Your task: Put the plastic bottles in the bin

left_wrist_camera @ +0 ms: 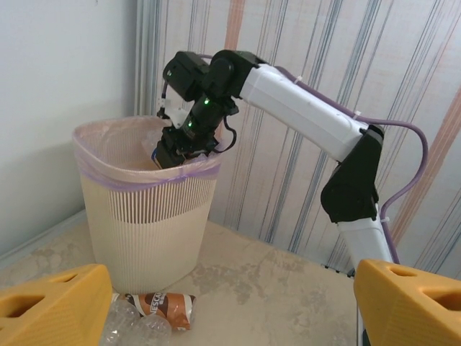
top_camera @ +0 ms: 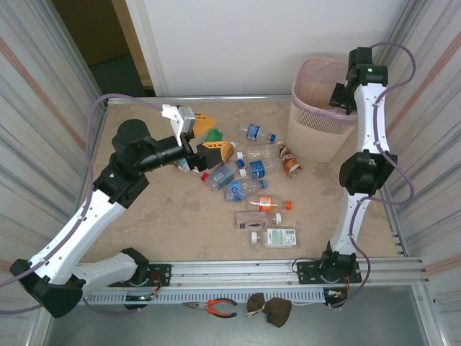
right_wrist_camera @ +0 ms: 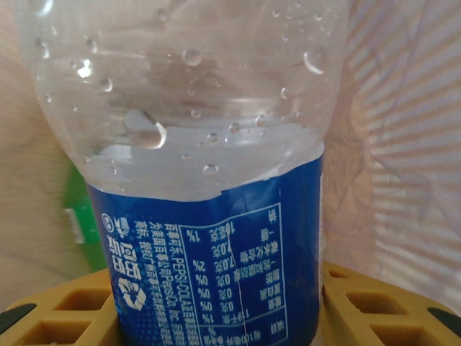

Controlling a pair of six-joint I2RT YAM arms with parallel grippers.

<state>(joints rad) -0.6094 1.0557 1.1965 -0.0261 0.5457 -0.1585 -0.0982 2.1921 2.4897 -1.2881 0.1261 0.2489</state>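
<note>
Your left fingers (left_wrist_camera: 50, 306) are spread wide and grip nothing, high over the counter (top_camera: 166, 223) at the left end of the bottle pile. From above, a green shape (top_camera: 212, 134) sits in the gap between them. You cannot tell whether it is a bottle or whether it touches either finger. Just ahead of their tips a clear bottle (left_wrist_camera: 137, 328) lies on its side, well below the far finger. A brown-labelled bottle (left_wrist_camera: 164, 305) lies on its side just past it, at the foot of the bin (left_wrist_camera: 144, 231). The other loose bottles (top_camera: 241, 189) are scattered flat on the counter ahead of these fingers and off to their near side. The bin stands upright straight ahead of the left fingers, well apart from them.

Your right fingers (right_wrist_camera: 367, 303) are pinching a blue-labelled bottle (right_wrist_camera: 209, 130). Its label sits squarely between the two yellow fingers, touching both, and its clear, droplet-beaded body sticks out past their tips. Seen from the left wrist, these fingers hang at the bin's mouth, level with the rim, with the bottle's blue showing just inside it. Behind the held bottle you see the bin's pale slatted wall.
</note>
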